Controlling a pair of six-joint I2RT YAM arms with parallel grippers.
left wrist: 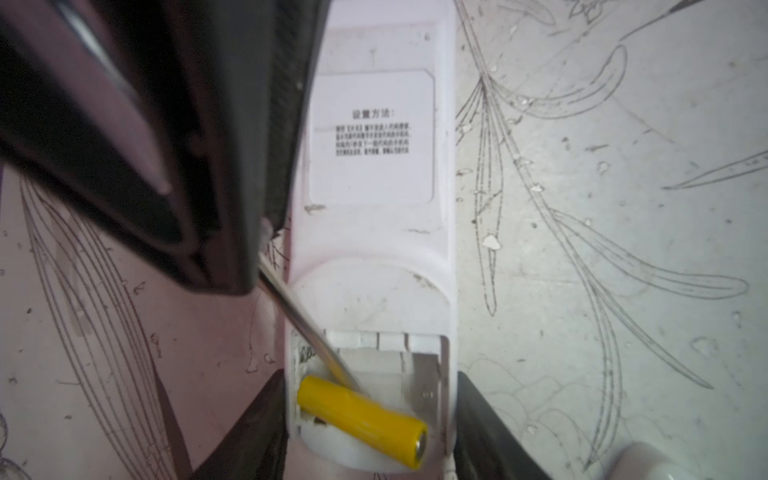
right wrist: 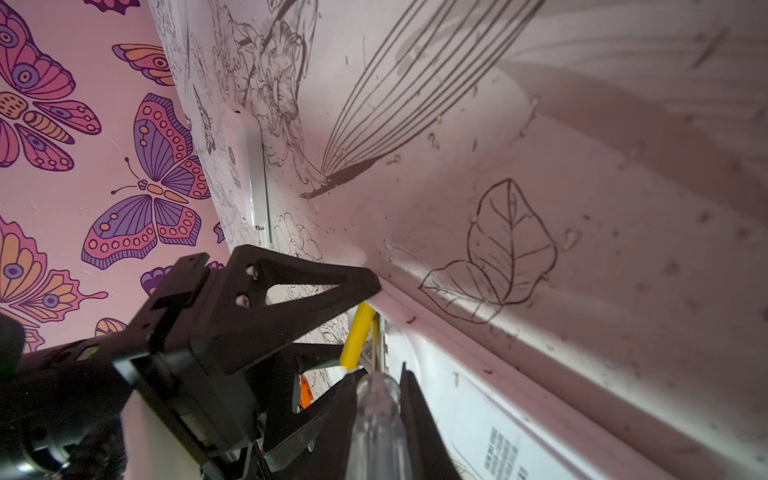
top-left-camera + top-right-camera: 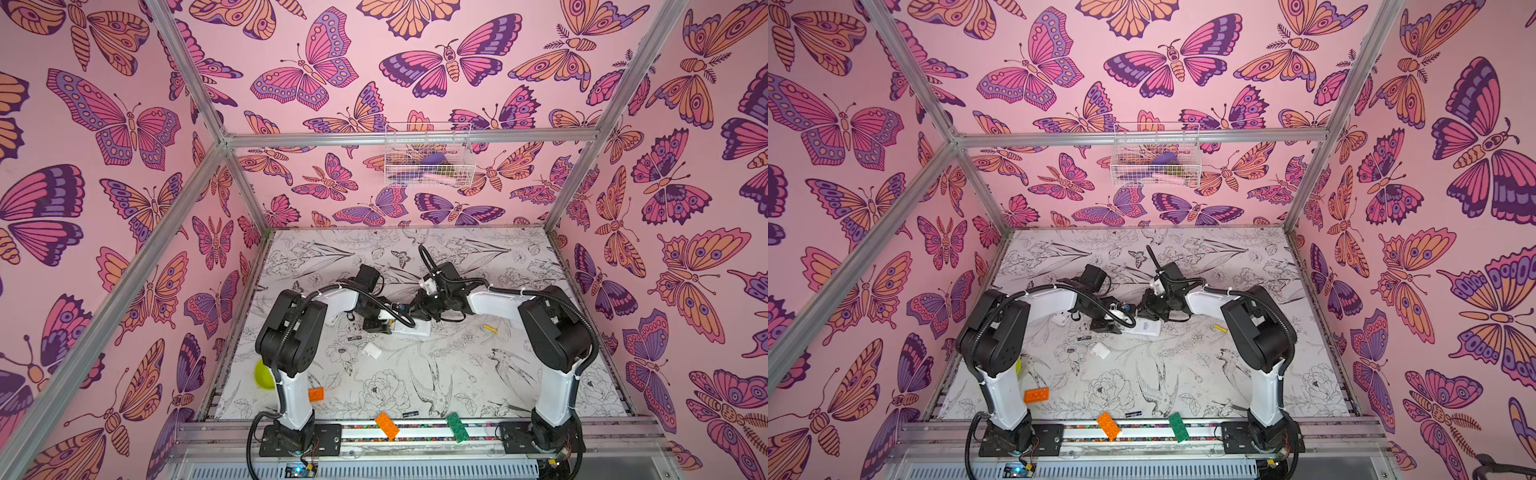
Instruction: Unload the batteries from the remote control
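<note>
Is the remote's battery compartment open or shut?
Open. In the left wrist view the remote has its battery compartment uncovered, one yellow battery askew inside, a metal tool reaching in.

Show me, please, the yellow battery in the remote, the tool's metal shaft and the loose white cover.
yellow battery (image 1: 361, 415), left wrist view, middle of its body.
metal shaft (image 1: 310, 329), left wrist view, midway along its bare length.
white cover (image 3: 372, 350), in a top view, centre of its upper face.

Remote (image 1: 374, 257) white; its battery (image 1: 361, 411) yellow; tool (image 2: 376, 419) handle clear. Table (image 3: 415, 374): grey floral line print. Walls (image 3: 374, 104) pink, purple-orange butterflies.
</note>
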